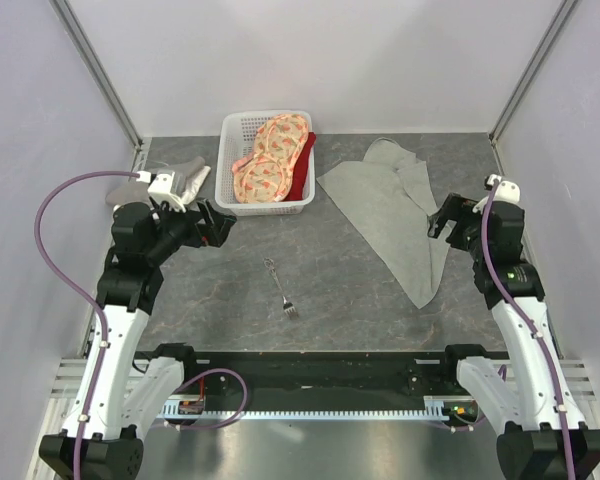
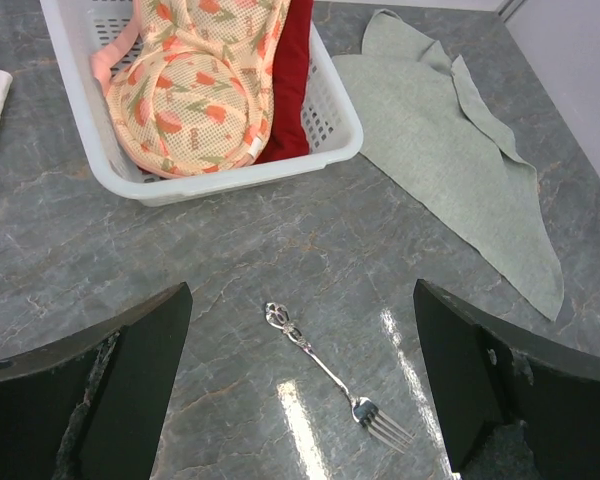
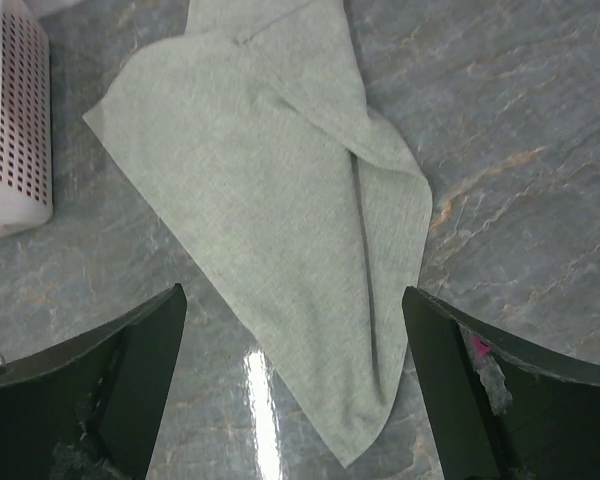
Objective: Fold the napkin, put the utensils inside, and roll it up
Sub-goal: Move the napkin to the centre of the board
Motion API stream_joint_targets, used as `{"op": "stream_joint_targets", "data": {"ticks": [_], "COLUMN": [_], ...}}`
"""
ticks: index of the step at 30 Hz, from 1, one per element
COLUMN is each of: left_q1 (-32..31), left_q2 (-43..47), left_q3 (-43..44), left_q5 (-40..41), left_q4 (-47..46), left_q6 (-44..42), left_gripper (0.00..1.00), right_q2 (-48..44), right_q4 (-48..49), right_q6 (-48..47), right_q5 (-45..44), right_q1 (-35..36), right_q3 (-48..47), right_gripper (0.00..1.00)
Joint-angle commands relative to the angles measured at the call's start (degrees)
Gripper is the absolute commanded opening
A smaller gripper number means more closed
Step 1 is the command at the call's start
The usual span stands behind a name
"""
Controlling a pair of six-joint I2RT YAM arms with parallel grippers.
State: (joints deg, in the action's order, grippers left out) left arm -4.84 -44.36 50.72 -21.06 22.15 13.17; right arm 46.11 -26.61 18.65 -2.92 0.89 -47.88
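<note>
Now both claws hang wide open and empty, while the fork and the napkin lie on the table.
Nearest, the fork point(image 1: 280, 288) point(image 2: 325, 368) lies flat on the grey table point(image 1: 350, 290), in front of the white basket point(image 1: 265, 208) point(image 2: 230, 175) and apart from it, tines toward the arm bases. The left gripper point(image 1: 215, 225) point(image 2: 302, 290) hovers in front of the basket's left corner, jaws spread wide, holding nothing. The right gripper point(image 1: 442, 220) point(image 3: 295, 292) stands well to the right of the basket, equally wide and empty. The napkin point(image 1: 390, 205) point(image 2: 450, 150) point(image 3: 280, 200) lies rumpled just to the right of the basket, partly folded over itself, narrowing to a point on the near side. Inside the basket are orange-pink patterned cloths point(image 1: 270, 160) and a red cloth point(image 1: 302, 170). Left of the basket lies a grey-and-white cloth point(image 1: 185, 180).
</note>
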Motion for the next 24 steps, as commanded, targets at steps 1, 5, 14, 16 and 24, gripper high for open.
{"op": "stream_joint_targets", "data": {"ticks": [1,5,14,16,24], "left_q1": [0.27,0.27,0.27,0.27,0.27], "left_q2": [-0.73,-0.9,-1.26,-1.78,-4.42], "left_q3": [-0.53,-0.53,-1.41,-1.59,-1.5], "left_q5": [0.84,2.07,1.99,0.41,-2.41], "left_q4": [-2.55,-2.55,-2.55,-2.64,-2.64], "left_q6": [-1.66,-1.83,-2.53,-2.53,-3.5], "left_gripper": [1.0,1.0,1.0,1.0,0.97], "right_q2": [1.35,2.67,11.01,14.44,32.62], "right_q4": [-1.6,-1.43,2.43,2.7,3.23], "right_q6": [-0.37,-0.37,-1.25,-1.86,-4.94], "right_q5": [4.22,4.24,-1.37,-3.58,-7.36], "right_q1": [-0.09,-0.09,0.17,0.78,5.0], "right_q3": [-4.85,-5.56,-9.16,-11.61,-24.69], "right_gripper": [0.98,0.98,0.98,0.97,0.91]}}
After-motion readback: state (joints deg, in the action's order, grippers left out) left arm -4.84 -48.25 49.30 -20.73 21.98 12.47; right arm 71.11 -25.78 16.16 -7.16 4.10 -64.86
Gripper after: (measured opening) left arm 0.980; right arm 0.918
